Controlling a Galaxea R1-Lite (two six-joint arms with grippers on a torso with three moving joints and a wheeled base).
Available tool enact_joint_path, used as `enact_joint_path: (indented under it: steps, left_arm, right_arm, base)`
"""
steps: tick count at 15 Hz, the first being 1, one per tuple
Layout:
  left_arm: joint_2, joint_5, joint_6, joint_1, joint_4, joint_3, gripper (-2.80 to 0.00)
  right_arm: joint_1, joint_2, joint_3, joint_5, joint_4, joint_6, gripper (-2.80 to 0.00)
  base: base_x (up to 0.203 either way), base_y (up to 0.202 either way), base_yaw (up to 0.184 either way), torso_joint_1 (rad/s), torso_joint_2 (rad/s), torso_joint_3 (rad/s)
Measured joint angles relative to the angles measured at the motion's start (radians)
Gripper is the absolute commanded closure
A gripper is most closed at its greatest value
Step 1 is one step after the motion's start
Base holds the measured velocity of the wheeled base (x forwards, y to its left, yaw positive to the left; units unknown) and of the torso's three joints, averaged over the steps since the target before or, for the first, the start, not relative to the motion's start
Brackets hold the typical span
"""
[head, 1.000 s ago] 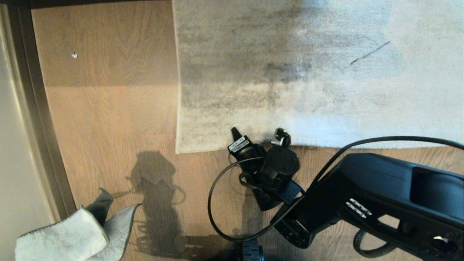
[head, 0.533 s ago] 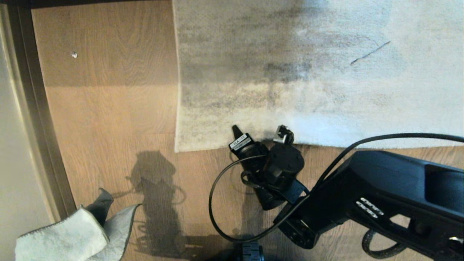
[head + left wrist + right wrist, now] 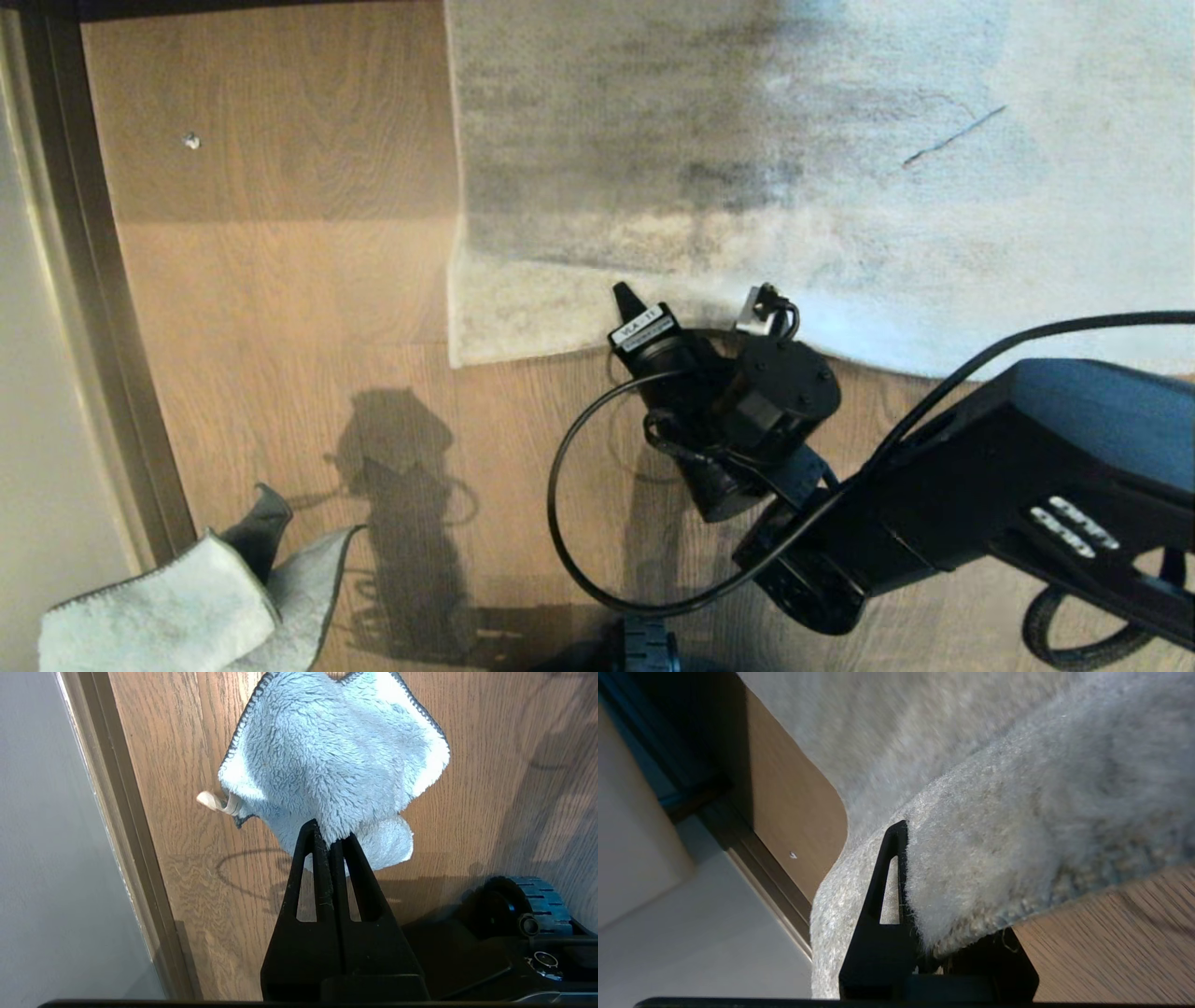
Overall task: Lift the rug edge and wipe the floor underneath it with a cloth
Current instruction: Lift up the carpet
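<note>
The large pale grey rug [image 3: 794, 159] lies on the wood-plank floor [image 3: 280, 280]. My right gripper [image 3: 644, 317] is shut on the rug edge [image 3: 523, 353] close to its near left corner. In the right wrist view one finger [image 3: 889, 877] lies on the pile, the other is hidden beneath, and the rug edge [image 3: 1017, 905] hangs raised above the floor [image 3: 1111, 942]. At the lower left, my left gripper [image 3: 331, 835] is shut on the pale blue cloth [image 3: 336, 751], which droops over the floor; the cloth [image 3: 159, 616] shows in the head view too.
A dark baseboard strip [image 3: 93, 280] runs along the left wall. A small white speck [image 3: 191, 141] lies on the planks at the far left. A wheel of my base [image 3: 528, 905] sits near the cloth. The right arm's black cable [image 3: 560, 523] loops over the floor.
My right gripper has moved away from me and slightly right with the rug edge, raising it. The rug's near border now bows upward with a crease behind the corner. The cloth has stayed put.
</note>
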Motion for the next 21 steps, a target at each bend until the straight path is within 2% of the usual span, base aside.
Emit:
enact_joint_path:
  steps: [6,15,21]
  left_arm:
    - [0.0,0.0,0.0,0.0,0.0,0.0,0.0]
    - [0.0,0.0,0.0,0.0,0.0,0.0,0.0]
    - [0.0,0.0,0.0,0.0,0.0,0.0,0.0]
  right_arm:
    - [-0.006,-0.097,0.071,-0.009,0.0,0.01,0.0]
    - [-0.013,-0.282,0.2,-0.024,0.0,0.126,0.0]
    - [-0.022,-0.349,0.216,-0.025,0.001,0.133,0.0]
  base:
    - [0.0,0.0,0.0,0.0,0.0,0.0]
    - [0.0,0.0,0.0,0.0,0.0,0.0]
    - [0.0,0.0,0.0,0.0,0.0,0.0]
